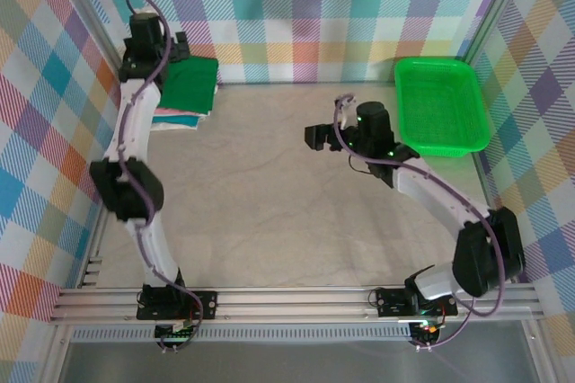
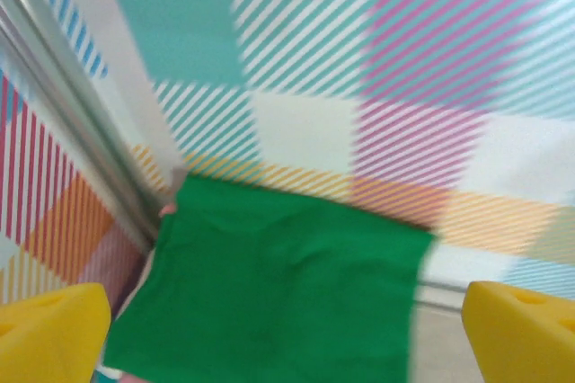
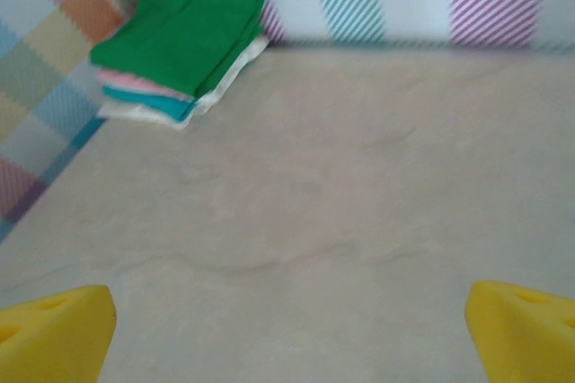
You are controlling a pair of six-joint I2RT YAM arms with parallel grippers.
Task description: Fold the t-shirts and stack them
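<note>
Left hand (image 1: 178,47), top view: poised over the folded green t-shirt (image 1: 190,84), which tops a pile in the far left corner of the surface (image 1: 269,203). The right hand (image 1: 316,136) hangs mid-surface, empty.

Left wrist view: fingers (image 2: 54,334) spread wide, holding nothing.

Right wrist view: fingers (image 3: 54,334) wide. Pink shirt (image 3: 135,82), teal shirt (image 3: 154,102) and white shirt (image 3: 235,70) lie beneath the green.

Judgement: soft, light, limp cloth; grip a folded edge. The fold is near-square, with its longer side seemingly toward the back wall.

A plain dark green cloth t-shirt (image 1: 190,84), folded into a flat, smooth rectangle, tops a neat stack lying against the left end of the checked back wall (image 1: 296,32). Under it, edges showing on the side away from that wall, lie a folded pink shirt (image 3: 135,84), a teal shirt (image 3: 160,105) and a white shirt (image 3: 229,73).
</note>
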